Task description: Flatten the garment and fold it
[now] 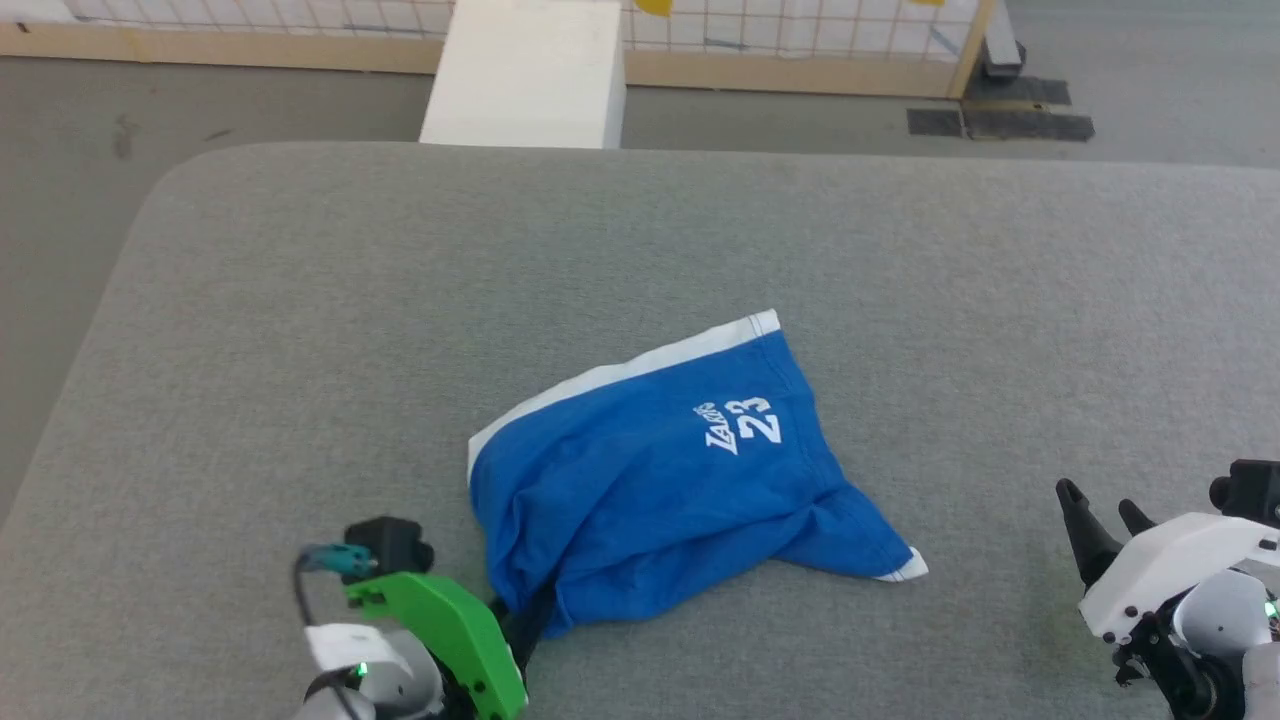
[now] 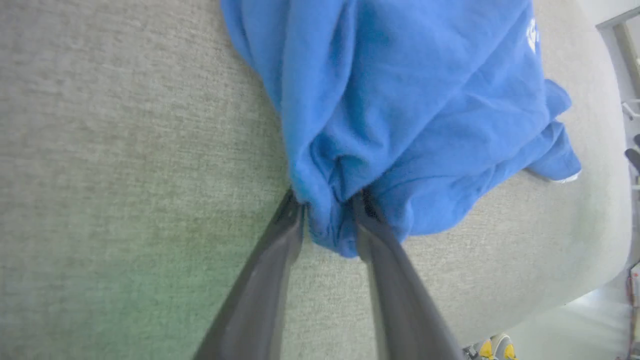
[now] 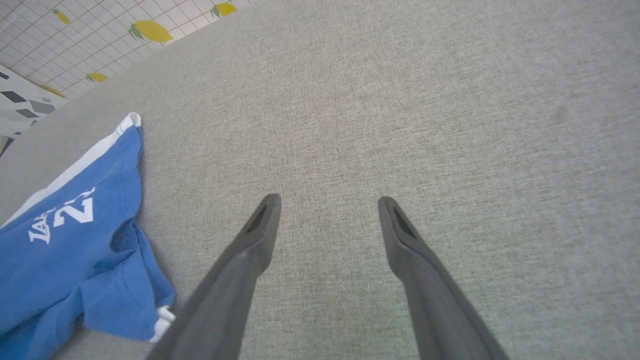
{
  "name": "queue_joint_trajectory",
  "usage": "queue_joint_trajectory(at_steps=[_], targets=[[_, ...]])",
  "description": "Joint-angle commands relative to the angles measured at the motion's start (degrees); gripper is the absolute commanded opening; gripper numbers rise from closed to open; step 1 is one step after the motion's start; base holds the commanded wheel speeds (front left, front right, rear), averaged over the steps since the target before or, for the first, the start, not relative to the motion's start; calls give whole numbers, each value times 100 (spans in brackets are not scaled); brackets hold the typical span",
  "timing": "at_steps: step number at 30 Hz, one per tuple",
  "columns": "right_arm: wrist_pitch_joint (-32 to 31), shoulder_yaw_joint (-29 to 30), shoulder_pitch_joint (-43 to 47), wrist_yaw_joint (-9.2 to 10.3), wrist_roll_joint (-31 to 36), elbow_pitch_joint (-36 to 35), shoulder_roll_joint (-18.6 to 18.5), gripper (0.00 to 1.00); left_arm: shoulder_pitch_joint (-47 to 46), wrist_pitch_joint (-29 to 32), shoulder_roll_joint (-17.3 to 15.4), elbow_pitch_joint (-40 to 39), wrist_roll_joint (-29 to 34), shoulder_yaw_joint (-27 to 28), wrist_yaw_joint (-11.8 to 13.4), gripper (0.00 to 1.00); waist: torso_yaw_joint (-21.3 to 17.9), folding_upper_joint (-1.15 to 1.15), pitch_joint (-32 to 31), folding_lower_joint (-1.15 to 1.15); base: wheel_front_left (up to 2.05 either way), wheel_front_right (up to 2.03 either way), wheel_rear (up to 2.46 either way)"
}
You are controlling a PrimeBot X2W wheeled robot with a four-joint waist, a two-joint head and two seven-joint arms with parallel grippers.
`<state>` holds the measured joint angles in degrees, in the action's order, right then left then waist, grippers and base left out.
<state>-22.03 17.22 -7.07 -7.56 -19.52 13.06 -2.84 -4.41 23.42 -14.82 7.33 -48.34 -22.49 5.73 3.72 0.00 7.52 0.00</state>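
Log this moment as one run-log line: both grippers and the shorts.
left gripper: letting go of near bunched edge of blue Lakers shorts | right gripper: open, over grey table, apart from shorts | shorts: crumpled, not yet folded

Fingertips of the left tool [image 2: 327, 200] are hidden inside the garment [image 2: 400, 100]

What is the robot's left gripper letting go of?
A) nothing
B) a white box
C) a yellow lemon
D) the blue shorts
D: in the left wrist view, the left gripper is letting go of a bunched-up bit of the blue shorts.
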Motion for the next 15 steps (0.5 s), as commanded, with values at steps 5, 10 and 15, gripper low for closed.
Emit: queue_joint_trajectory(at_steps=[5,10,15], targets=[[-155,-55,-49,8,211,-167,-4,100,16,-611,246,-584,-921,973,-264,100,250,0,-207,0,0,0,0],[-452,-543,-311,8,426,-347,-4,100,-44,-1773,-105,-855,-319,1652,-294,100,316,0,-186,0,0,0,0],[-1191,-1621,-1108,8,851,-174,-4,100,-57,-3452,-461,-489,1496,1491,-36,100,309,0,48,0,0,0,0]])
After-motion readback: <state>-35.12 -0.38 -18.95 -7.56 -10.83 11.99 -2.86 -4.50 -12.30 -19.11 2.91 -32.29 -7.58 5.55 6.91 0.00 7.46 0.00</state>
